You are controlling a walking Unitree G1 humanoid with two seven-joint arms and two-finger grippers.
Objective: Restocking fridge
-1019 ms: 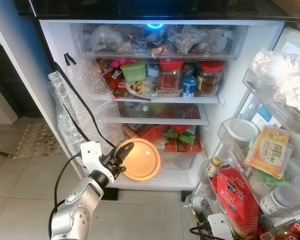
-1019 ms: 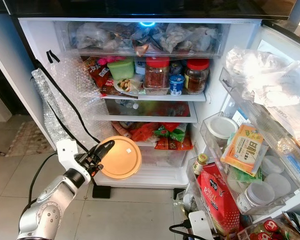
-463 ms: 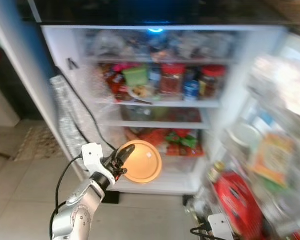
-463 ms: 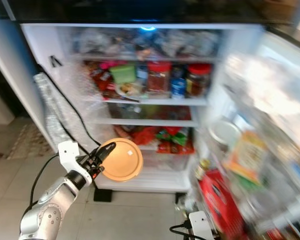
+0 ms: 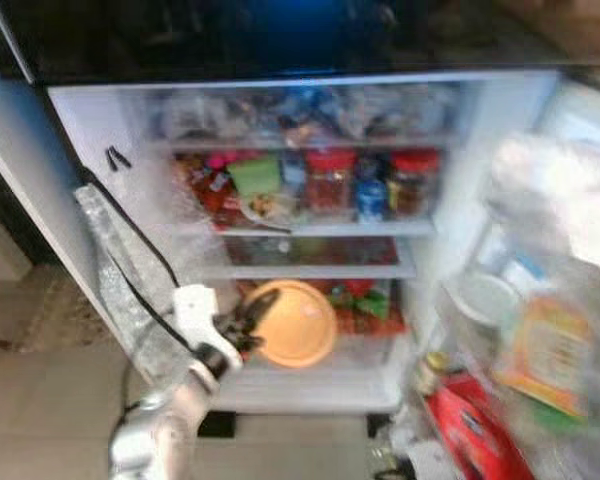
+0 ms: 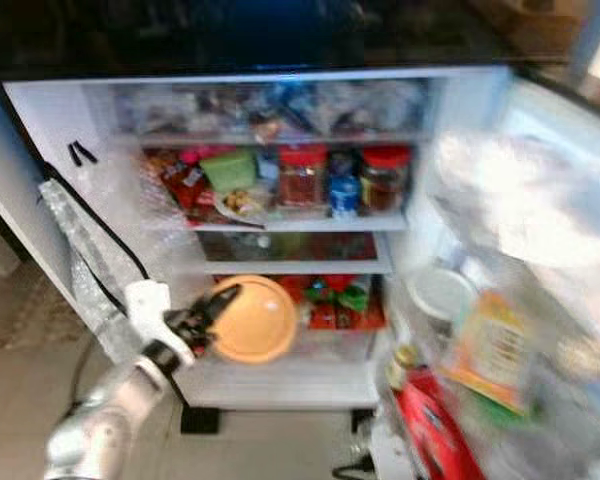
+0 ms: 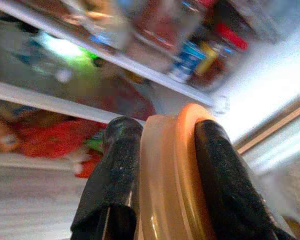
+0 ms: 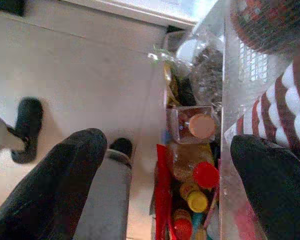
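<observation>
The left end effector [image 5: 248, 320] is clenched on the rim of a round orange lidded container [image 5: 292, 323], holding it on edge in front of the open fridge [image 5: 100, 160], level with the lower shelf [image 5: 310, 271] where red and green packets lie. The step in hand looks like carrying the container in to stock it; the head views are blurred, so which shelf has room is hard to judge, though the next move calls for turning it flat and finding a free spot inside. The right end effector [image 8: 165, 185] hangs idle with fingers spread, above the floor beside the door bins [image 8: 230, 110].
</observation>
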